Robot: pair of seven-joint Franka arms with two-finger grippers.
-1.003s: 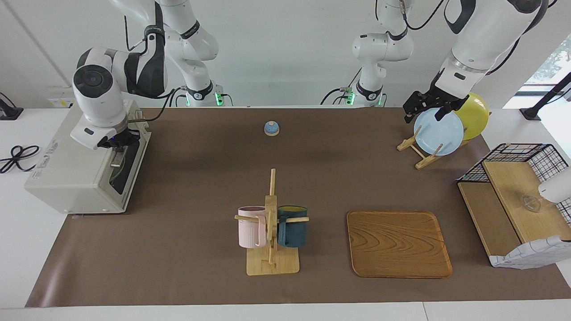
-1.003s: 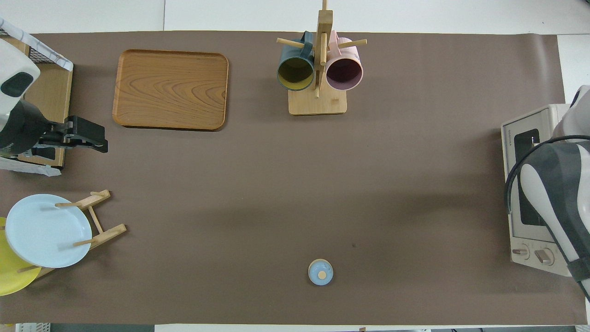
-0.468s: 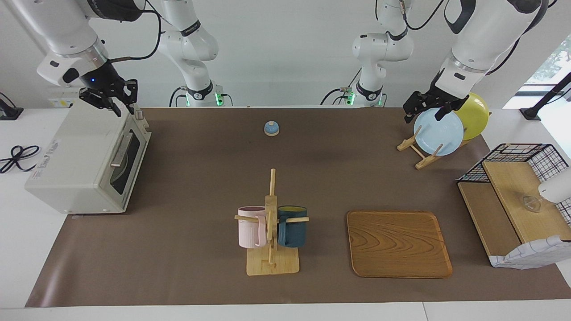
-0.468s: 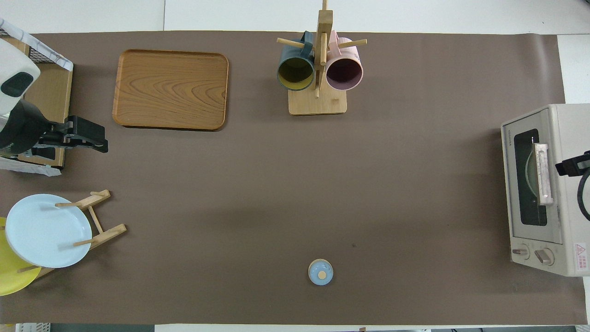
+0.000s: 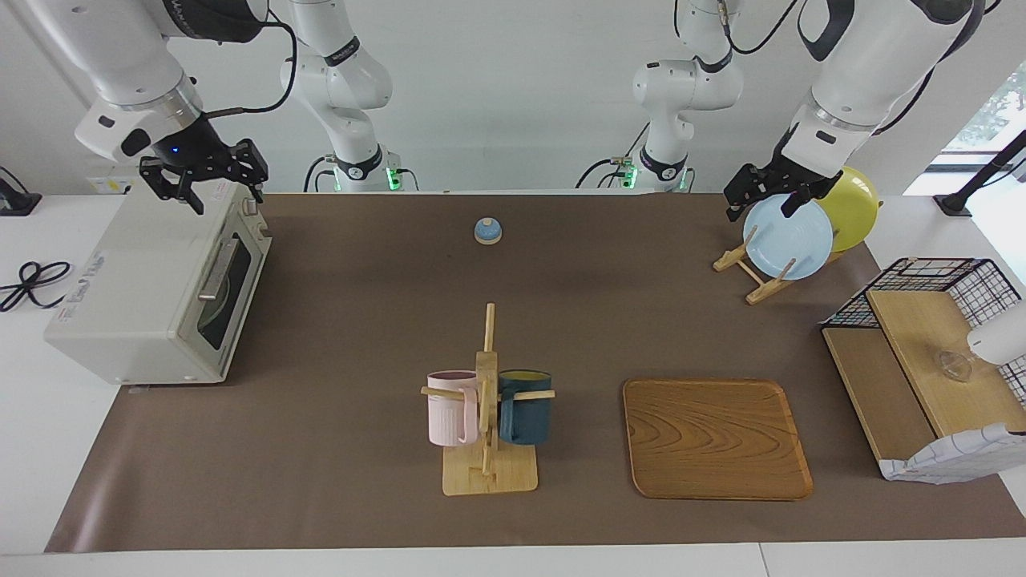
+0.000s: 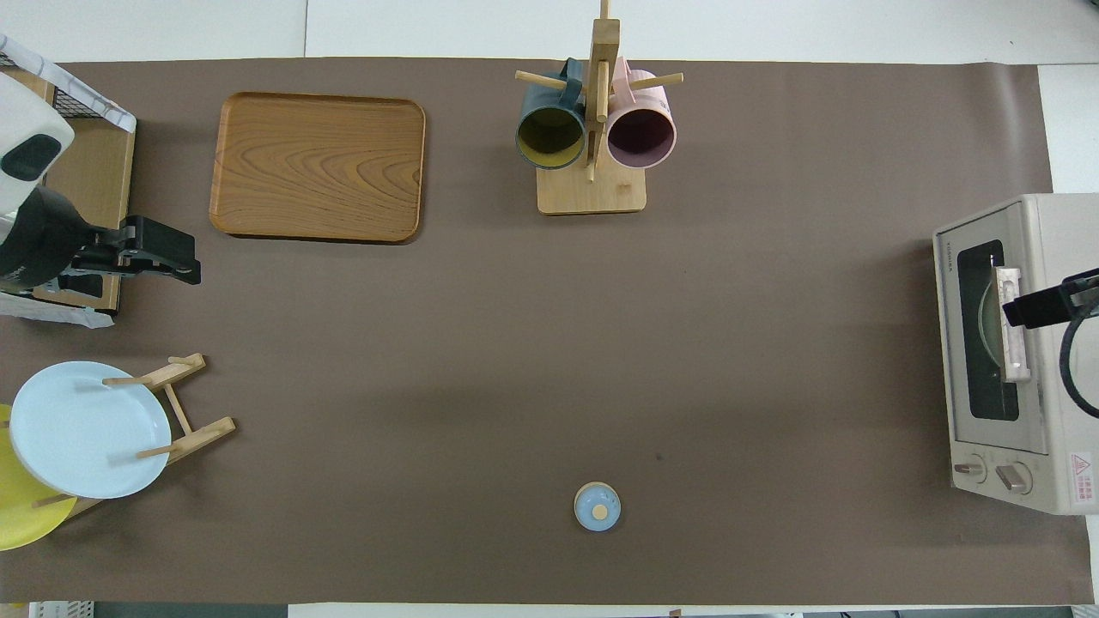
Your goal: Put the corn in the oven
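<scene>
Off-white toaster oven (image 5: 152,288) at the right arm's end of the brown table mat (image 5: 361,320), dark glass door closed, metal bar handle (image 5: 213,271) across the door front. No corn visible in either view; something pale and rounded faintly visible through the glass, not identifiable. Right gripper (image 5: 215,183) raised above the middle of the oven, near its door side, fingers spread, holding nothing; from overhead, only its dark tip (image 6: 1043,305) visible, over the handle. Left gripper (image 5: 765,196) in the air over the pale blue plate (image 5: 788,241), which stands upright in a wooden rack (image 5: 753,272) with a yellow plate (image 5: 851,207) just beside it; fingers open. Small blue bell (image 5: 487,231) near the robots at mid-table. Mug tree (image 5: 486,401) farther out, pink mug (image 5: 451,407) and dark blue mug (image 5: 525,405) hanging on it. Wooden tray (image 5: 716,439) beside the mug tree, toward the left arm's end. Wire basket with wooden shelves (image 5: 922,353) at the left arm's end.
</scene>
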